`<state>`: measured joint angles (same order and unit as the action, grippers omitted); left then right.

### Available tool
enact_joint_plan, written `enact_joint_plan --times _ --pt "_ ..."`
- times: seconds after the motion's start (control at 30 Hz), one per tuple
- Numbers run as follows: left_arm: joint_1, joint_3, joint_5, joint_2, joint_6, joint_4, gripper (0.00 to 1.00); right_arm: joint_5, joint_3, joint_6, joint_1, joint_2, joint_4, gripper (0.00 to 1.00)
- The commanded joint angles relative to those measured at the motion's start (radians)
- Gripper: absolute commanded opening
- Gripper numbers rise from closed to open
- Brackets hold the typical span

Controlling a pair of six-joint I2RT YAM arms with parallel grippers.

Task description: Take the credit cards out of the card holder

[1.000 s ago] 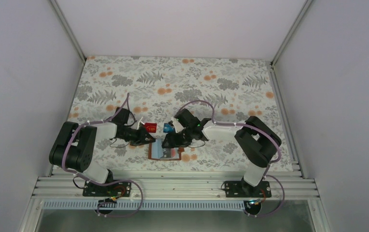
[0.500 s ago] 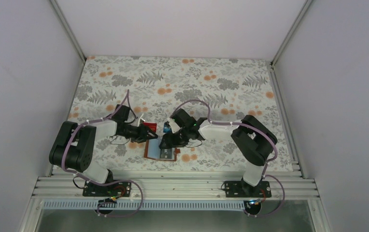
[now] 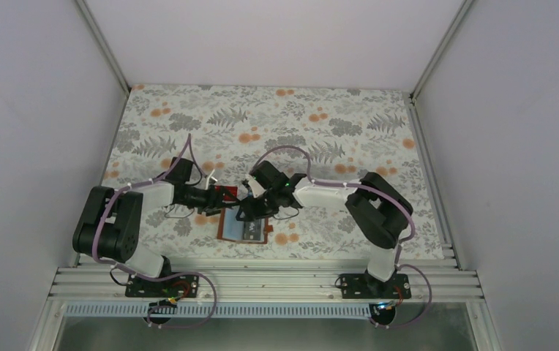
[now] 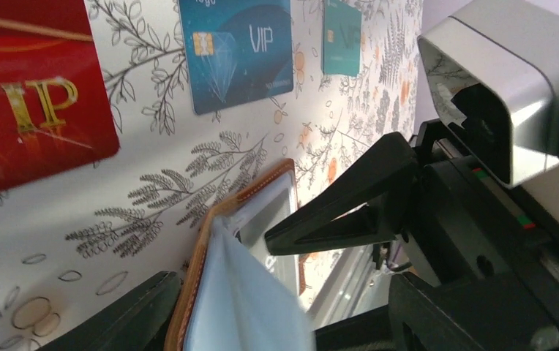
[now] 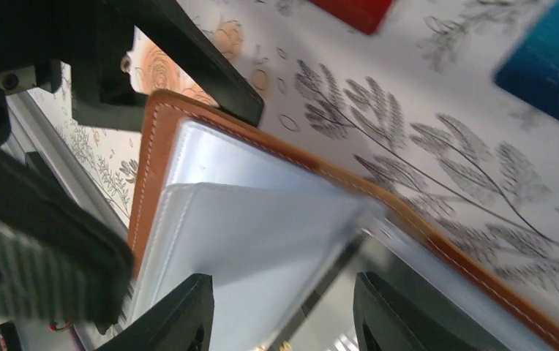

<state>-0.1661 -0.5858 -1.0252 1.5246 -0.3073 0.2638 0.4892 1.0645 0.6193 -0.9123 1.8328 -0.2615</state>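
Working the open card holder (image 5: 154,175) near the front middle of the floral bench (image 3: 320,124), your two arms meet tip to tip over its pale plastic pockets. The left fingers (image 4: 126,318) stand apart, straddling the holder's brown leather edge without clamping it. The right fingers (image 5: 178,314) are also apart, with a loose pocket leaf lying between them.

Three cards lie face up on the bench just beyond the holder. The red card (image 4: 35,117) reads "VIP" in gold. The blue card (image 4: 236,51) carries a chip, a diamond graphic and "VIP" in pale letters. The lettering on the teal card (image 4: 342,33) also reads "VIP", but the small print on all three is too faint to read.

From above, a dark patch shows inside the pockets, probably a card not yet removed.

To do this step well, press the left fingers down on the leather cover so the holder cannot slide. Close the right fingers on the card's exposed edge, not on the floppy leaf. Draw it straight out along the pocket's mouth, because a slanted pull will likely drag the whole holder. Mind the opposing fingertips, which sit very near each other.
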Motion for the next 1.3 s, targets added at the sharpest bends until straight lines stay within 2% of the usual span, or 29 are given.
enact_joint_plan --times 0.0,0.27,0.4,0.57,0.73,0.8,0.87,0.97,1.03,1.07,1.1,1.13,1.17,1.27 --pt "-0.012 0.017 -0.069 -0.009 -0.025 -0.025 0.67 -0.014 0.060 -0.024 -0.038 0.059 -0.024 0.48" --pt "-0.018 0.027 -0.043 -0.001 -0.026 -0.025 0.36 0.022 0.063 -0.018 -0.036 0.070 0.004 0.33" --pt "-0.023 0.039 -0.014 0.004 -0.016 -0.023 0.23 0.022 0.035 -0.007 -0.023 0.042 0.022 0.32" --pt "-0.030 0.042 0.022 0.015 0.005 -0.020 0.03 0.028 0.003 -0.005 -0.003 -0.019 0.037 0.32" --pt "-0.030 -0.018 0.026 0.006 0.082 0.024 0.02 0.043 -0.109 -0.025 0.055 -0.152 0.094 0.34" --pt "-0.027 -0.090 -0.018 0.003 0.146 0.071 0.02 0.048 -0.166 -0.056 0.095 -0.247 0.120 0.39" --pt "-0.026 -0.200 -0.094 0.012 0.249 0.170 0.02 0.094 -0.234 -0.088 0.163 -0.329 0.174 0.47" --pt "-0.026 -0.436 -0.199 0.056 0.536 0.450 0.02 0.190 -0.298 -0.140 0.251 -0.445 0.239 0.60" --pt "-0.024 -0.599 -0.253 0.074 0.700 0.680 0.02 0.214 -0.284 -0.203 0.291 -0.517 0.231 0.70" --pt "-0.023 -0.657 -0.265 0.069 0.755 0.739 0.02 0.227 -0.270 -0.232 0.310 -0.544 0.223 0.75" --pt "-0.022 -0.704 -0.266 0.055 0.779 0.770 0.02 0.237 -0.254 -0.258 0.325 -0.570 0.219 0.80" --pt "-0.021 -0.738 -0.256 0.032 0.781 0.777 0.02 0.245 -0.242 -0.279 0.344 -0.591 0.218 0.93" --pt "-0.022 -0.771 -0.240 0.005 0.773 0.771 0.02 0.254 -0.230 -0.299 0.362 -0.612 0.221 0.98" --pt "-0.028 -0.869 -0.164 -0.066 0.748 0.762 0.02 0.316 -0.199 -0.342 0.409 -0.659 0.256 0.99"
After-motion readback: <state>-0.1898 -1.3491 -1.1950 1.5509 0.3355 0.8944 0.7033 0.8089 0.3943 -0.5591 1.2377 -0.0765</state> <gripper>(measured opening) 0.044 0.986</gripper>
